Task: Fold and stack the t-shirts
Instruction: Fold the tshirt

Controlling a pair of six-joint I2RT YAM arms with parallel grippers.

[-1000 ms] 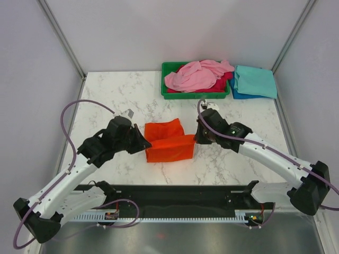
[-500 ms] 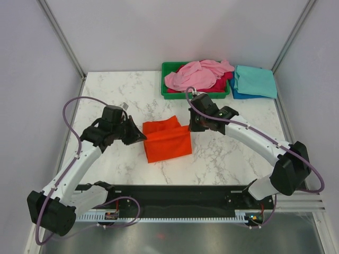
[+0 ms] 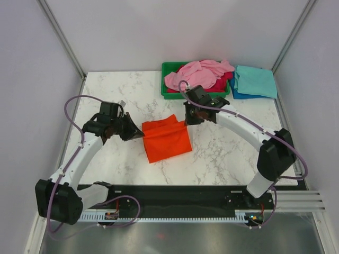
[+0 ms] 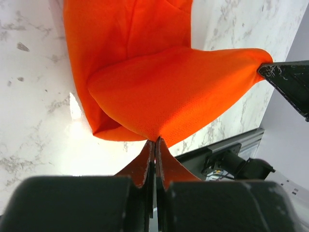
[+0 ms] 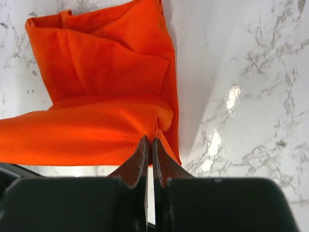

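A bright orange t-shirt (image 3: 166,138) lies partly folded in the middle of the table. My left gripper (image 3: 139,134) is shut on its left corner; the left wrist view shows the cloth (image 4: 174,92) pinched at my fingertips (image 4: 155,141). My right gripper (image 3: 186,120) is shut on its far right corner; the right wrist view shows the cloth (image 5: 96,125) pinched there (image 5: 149,141). A light pink t-shirt (image 3: 197,74) lies over a magenta one (image 3: 223,80) in the tray. A folded teal t-shirt (image 3: 256,81) rests on a blue one (image 3: 236,94) at the back right.
A green plastic tray (image 3: 172,94) stands at the back centre and holds the pink and magenta shirts. The marble table (image 3: 116,100) has side walls left and right. A black rail (image 3: 169,193) runs along the near edge.
Both grippers have carried the near edge of the orange t-shirt toward the back, folding it over itself. Both arms have stretched farther from their bases.
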